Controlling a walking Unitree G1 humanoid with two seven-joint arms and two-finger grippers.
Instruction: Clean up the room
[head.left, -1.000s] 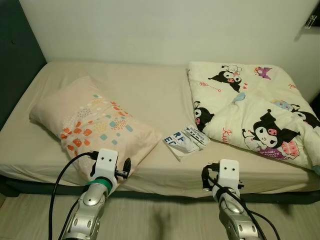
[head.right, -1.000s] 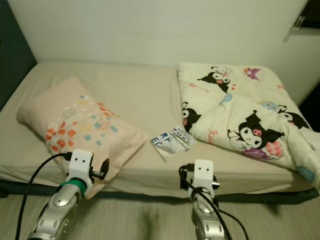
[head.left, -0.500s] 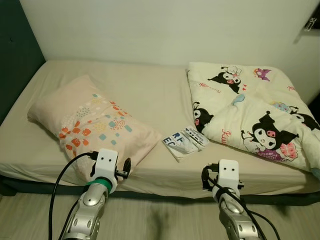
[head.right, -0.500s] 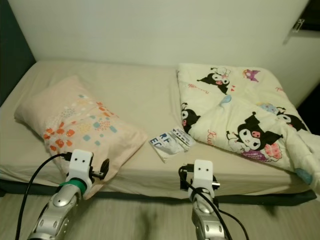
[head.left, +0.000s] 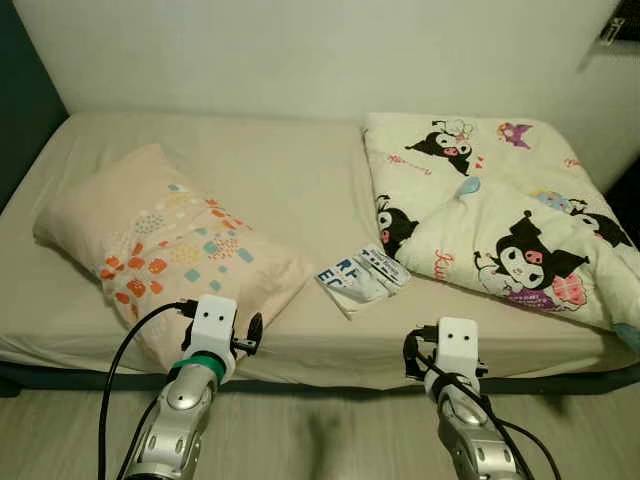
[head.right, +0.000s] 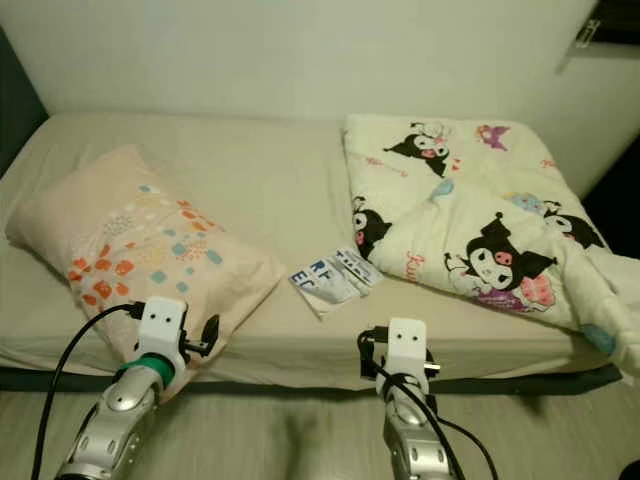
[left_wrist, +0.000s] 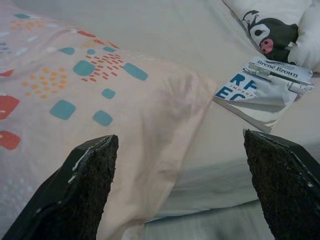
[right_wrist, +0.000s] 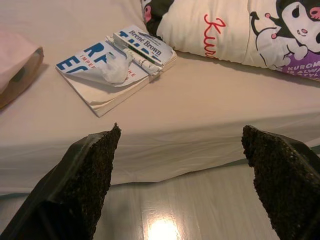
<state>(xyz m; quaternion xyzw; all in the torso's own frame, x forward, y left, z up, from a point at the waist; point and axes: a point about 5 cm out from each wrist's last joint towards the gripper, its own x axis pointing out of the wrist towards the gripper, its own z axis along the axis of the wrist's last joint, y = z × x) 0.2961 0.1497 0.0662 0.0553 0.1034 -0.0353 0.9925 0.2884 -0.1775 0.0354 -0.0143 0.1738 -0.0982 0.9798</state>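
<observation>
Since a second ago the head camera has swung a little, so the bed sits higher and further left in the picture; pillow, book and quilt lie as they did, and both arms have kept their pose at the foot of the view.

Nearest, the left claw (left_wrist: 180, 200) hangs at the bed's front edge with its fingers spread wide and nothing between them, facing the pillow's corner. The right claw (right_wrist: 180, 195) is likewise released and empty, low by the mattress side above the wooden floor (right_wrist: 165, 220).

On the bed (head.left: 300, 190), the pillow (head.left: 160, 250) lies at an angle near the front edge, peach with orange and teal patches. I judge it soft and light; a pinch at a corner or seam should hold.

Just beside it lies a paperback book (right_wrist: 112, 67), cover curled and creased, touching the quilt's edge. "Brené Brown" can be read on it, with large blue letters "RF" and "EC" partly hidden. It looks light, stiff only at the spine, so take it there.

Farthest, the cartoon-print quilt (head.left: 490, 210) is bunched on the right; "Kur..." in red shows. Bulky and limp, it probably needs both claws.
</observation>
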